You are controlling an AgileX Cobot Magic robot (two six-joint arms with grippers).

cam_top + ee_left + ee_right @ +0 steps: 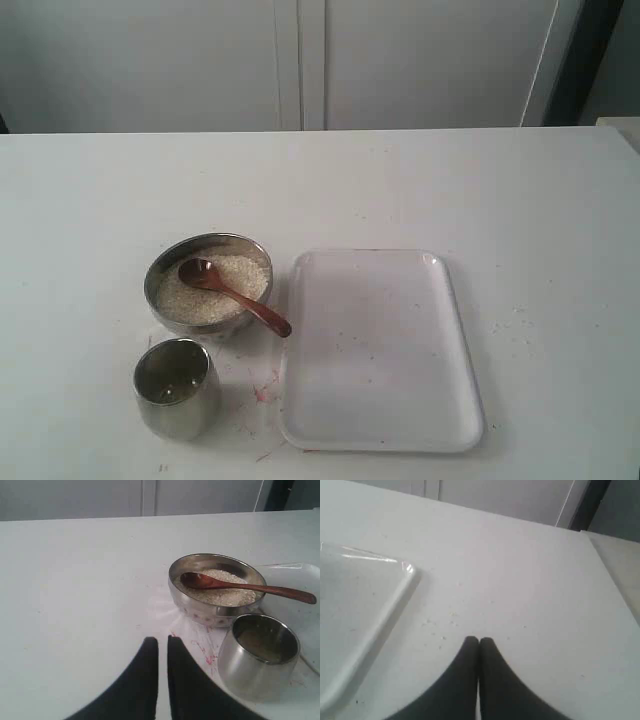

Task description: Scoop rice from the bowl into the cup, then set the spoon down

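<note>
One reddish-brown spoon [235, 295], slim handle

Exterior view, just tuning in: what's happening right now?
Nothing is being handled. The spoon lies in the bowl on the rice, handle over the rim toward the white tray. The cup stands upright beside the bowl. The left gripper and right gripper hang empty over the table, the left part open and the right closed.

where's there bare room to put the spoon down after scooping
The tray right of the bowl is bare apart from specks. The table behind bowl and tray, and right of the tray, is open. Crowded at front left: the cup stands close in front of the bowl, and the spoon handle sticks out toward the tray.
</note>
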